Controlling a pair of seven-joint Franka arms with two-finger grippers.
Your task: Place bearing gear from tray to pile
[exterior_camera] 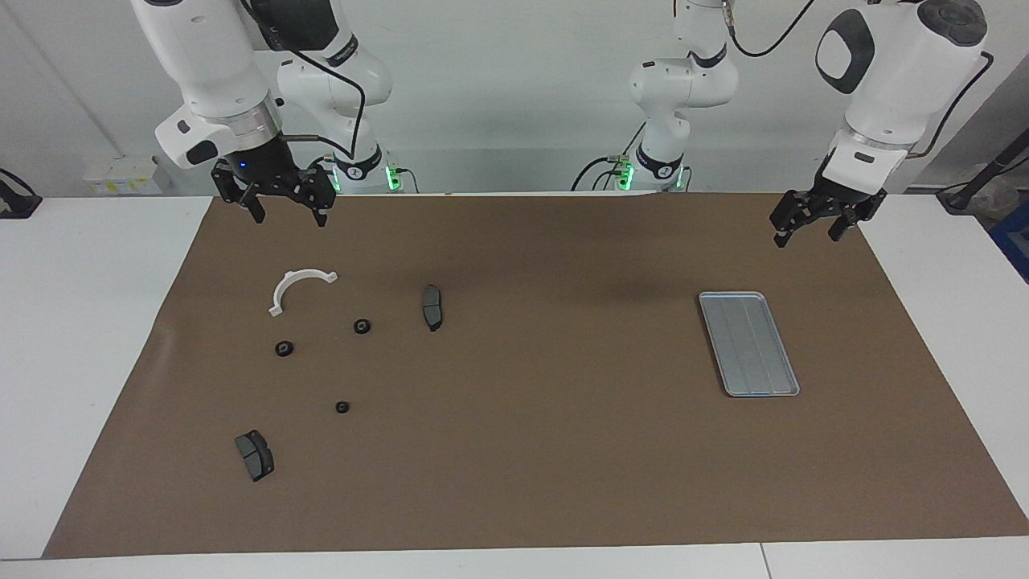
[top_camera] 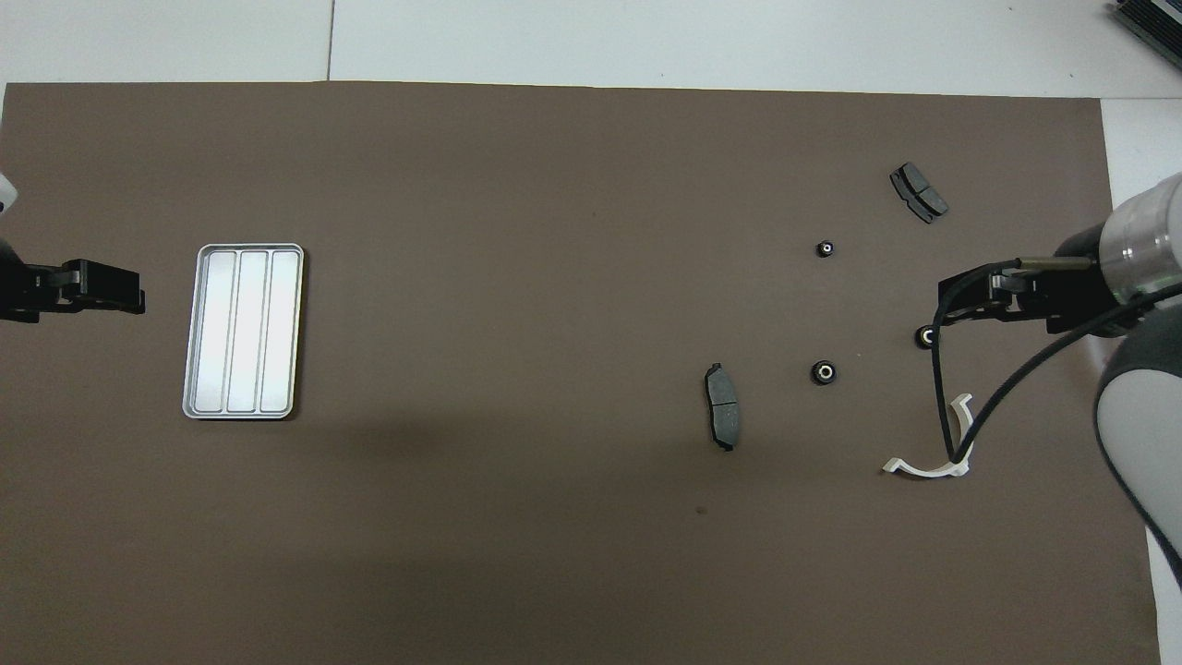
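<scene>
Seemingly small, stiff, dense metal, the bearing gears [exterior_camera: 362,326] lay among the pile — best pinched across the rim; tray [exterior_camera: 748,343] sat bare; left claw [exterior_camera: 825,223] and right claw [exterior_camera: 284,207] hung apart, empty.

Both my arms are the usual glossy white Frankas with rounded shells and dark bands at the joints. The left arm [exterior_camera: 892,64] has a black oval patch on its upper shell and a dark round cap on top. The right arm [exterior_camera: 205,56] has a silver ring at the wrist, a small black oval on the white flange and a tiny blue light just under it. Thin black cables loop off both and run down to the wrists. Both bases glow green at the bottom. The left gripper [exterior_camera: 828,221] and right gripper [exterior_camera: 281,203] are all black, boxy linkage jobs.
</scene>
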